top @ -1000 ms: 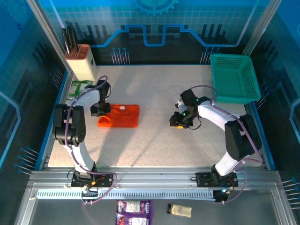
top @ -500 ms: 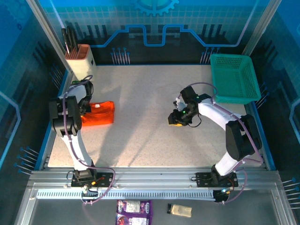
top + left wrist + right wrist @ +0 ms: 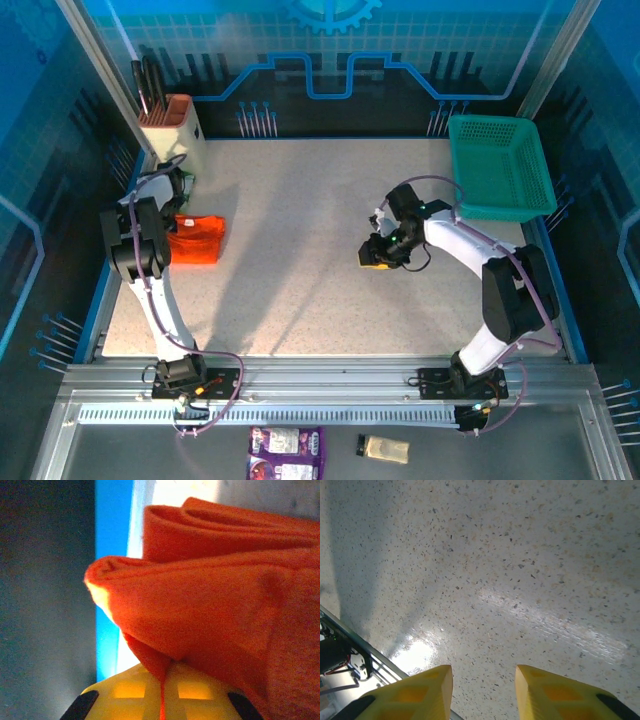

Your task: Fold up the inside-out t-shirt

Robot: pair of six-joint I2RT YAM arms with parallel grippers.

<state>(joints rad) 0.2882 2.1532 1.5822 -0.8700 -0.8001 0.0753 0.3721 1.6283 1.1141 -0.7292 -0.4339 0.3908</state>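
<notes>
The inside-out t-shirt (image 3: 197, 240) is a folded bright orange bundle at the table's far left edge. My left gripper (image 3: 177, 222) is at the bundle's left side. In the left wrist view the yellow jaws are shut on an edge of the t-shirt (image 3: 220, 605), with orange cloth pinched between the fingertips (image 3: 195, 690). My right gripper (image 3: 376, 255) hovers low over bare table right of centre. Its yellow fingers (image 3: 420, 692) stand apart with nothing between them.
A teal-green mesh basket (image 3: 500, 165) stands at the back right corner. A beige holder with dark tools (image 3: 172, 128) is at the back left. The blue side rail (image 3: 125, 215) runs just left of the t-shirt.
My left gripper has dragged the folded t-shirt leftward, from left of centre to the table's left edge. The right arm has barely moved.
</notes>
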